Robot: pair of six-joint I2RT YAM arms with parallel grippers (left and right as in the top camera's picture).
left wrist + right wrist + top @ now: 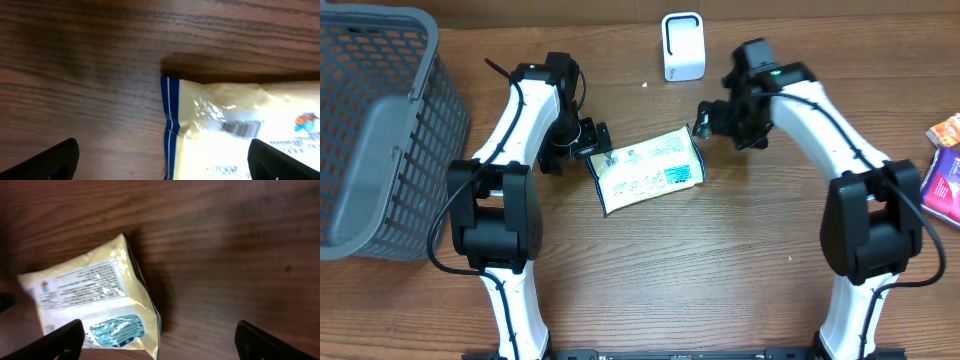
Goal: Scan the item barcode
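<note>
Spread wide and pinching nothing, the left tool (592,140) and right tool (705,118) hang over the table (720,260). Between them the yellow packet (648,172) lies flat, long axis left to right, one tool at each end. Farther off stands the white scanner (682,45), nearer the right arm, which looks better placed to carry it there.

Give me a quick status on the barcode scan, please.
Left gripper and right gripper: jaws open, holding nothing. Packet flat on the table between them, print side up. Scanner stands beyond it, apart; nothing between.
</note>
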